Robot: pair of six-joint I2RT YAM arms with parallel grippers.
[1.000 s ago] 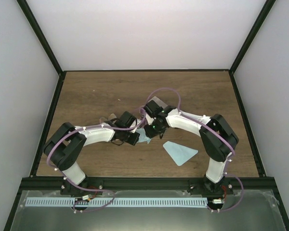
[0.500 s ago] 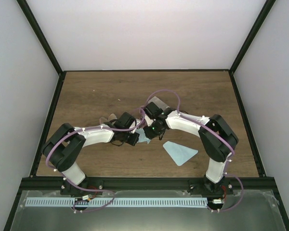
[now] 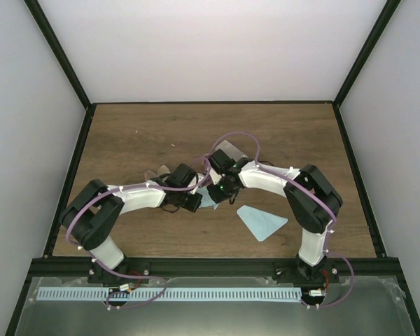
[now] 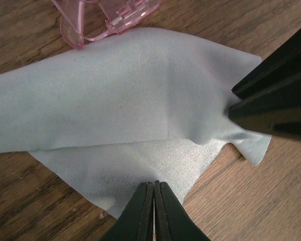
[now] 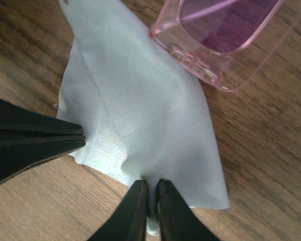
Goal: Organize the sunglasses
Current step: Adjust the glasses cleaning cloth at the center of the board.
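A light blue cloth [image 4: 125, 100] lies folded on the wooden table, and both grippers hold it. My left gripper [image 4: 154, 185] is shut, pinching the cloth's near edge. My right gripper [image 5: 149, 183] is shut on a raised fold at the cloth's other corner. That fold bulges between its fingers. Sunglasses with a clear pink frame and purple lenses [image 5: 226, 35] lie just beyond the cloth, touching its far edge [image 4: 108, 17]. From above, the two grippers [image 3: 196, 201] [image 3: 217, 192] meet over the cloth [image 3: 208, 201], and the arms hide the sunglasses.
A second light blue triangular cloth [image 3: 262, 222] lies flat to the right of the grippers. A clear grey object [image 3: 229, 148] sits just behind the right wrist. Another clear item [image 3: 157, 171] is behind the left forearm. Black frame rails border the table.
The right gripper's jaws have closed onto the fold of cloth, and the right arm has edged slightly left. The left gripper has stayed shut in place.
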